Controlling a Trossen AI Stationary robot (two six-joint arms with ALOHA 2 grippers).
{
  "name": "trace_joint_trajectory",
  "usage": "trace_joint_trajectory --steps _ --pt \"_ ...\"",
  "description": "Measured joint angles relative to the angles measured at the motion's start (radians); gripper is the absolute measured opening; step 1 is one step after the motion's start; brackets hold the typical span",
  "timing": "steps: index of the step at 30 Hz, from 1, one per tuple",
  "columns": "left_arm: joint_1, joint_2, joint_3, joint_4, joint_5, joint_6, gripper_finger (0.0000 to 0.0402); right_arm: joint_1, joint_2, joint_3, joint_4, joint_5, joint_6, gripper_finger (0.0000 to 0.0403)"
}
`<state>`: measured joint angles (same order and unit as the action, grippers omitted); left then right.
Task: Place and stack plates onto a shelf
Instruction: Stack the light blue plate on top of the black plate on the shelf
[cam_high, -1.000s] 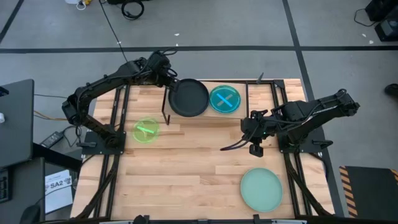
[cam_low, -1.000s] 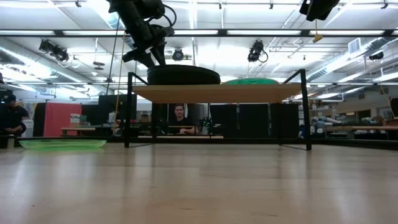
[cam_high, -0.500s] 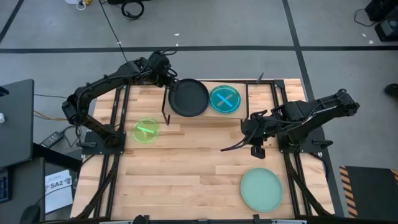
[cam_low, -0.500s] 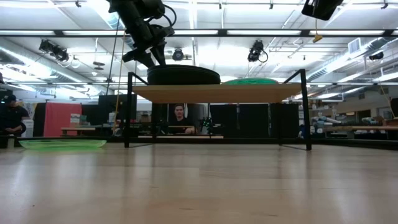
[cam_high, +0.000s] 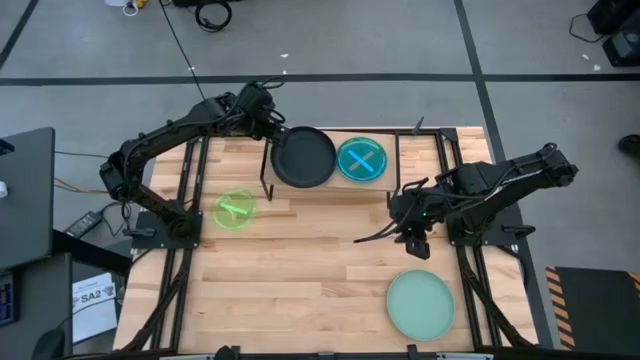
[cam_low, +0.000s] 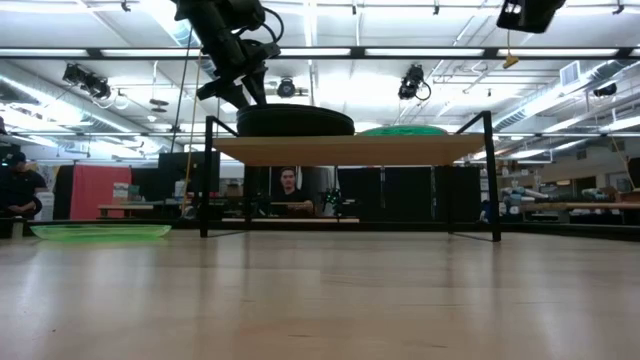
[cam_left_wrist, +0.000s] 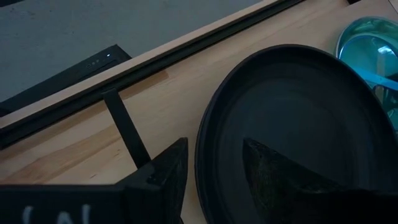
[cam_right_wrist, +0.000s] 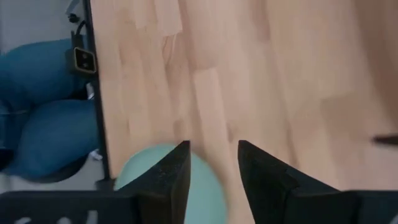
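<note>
Wooden planks made up the tabletop, with a grey floor around it and a lit hall beyond in the low view. At the left lay a lime green plate on the table. Next, the left gripper sat at the far left edge of the shelf, its fingers set apart astride the rim of the black plate lying on the shelf top. Just beside that plate, also on the shelf, rested a blue plate. Farther right, the right gripper hung above bare table, fingers parted and holding nothing. Near the table's front right corner lay the pale mint plate.
</note>
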<state>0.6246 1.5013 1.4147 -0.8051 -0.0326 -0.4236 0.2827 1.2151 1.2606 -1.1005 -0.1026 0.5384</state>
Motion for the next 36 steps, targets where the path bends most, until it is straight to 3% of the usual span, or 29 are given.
trace_joint_trajectory --steps 4,13,20,23,36 --pt "0.000 0.000 0.000 0.000 0.000 0.000 0.0160 0.027 0.030 0.000 -0.036 -0.055 0.052 0.0158" --pt "0.000 0.000 0.000 0.000 0.000 0.000 0.0160 0.102 0.108 0.000 -0.128 -0.055 0.051 0.0165" --pt "0.000 0.000 0.000 0.000 0.000 0.001 0.0160 0.152 0.077 0.000 -0.294 0.062 0.073 0.0164" --pt "0.000 0.000 0.000 -0.001 0.000 0.001 0.0160 0.179 0.025 -0.022 -0.284 0.106 0.119 0.0165" --pt "0.000 0.000 0.000 0.000 0.000 0.001 0.0160 0.205 -0.288 -0.557 0.105 -0.038 0.230 0.0164"
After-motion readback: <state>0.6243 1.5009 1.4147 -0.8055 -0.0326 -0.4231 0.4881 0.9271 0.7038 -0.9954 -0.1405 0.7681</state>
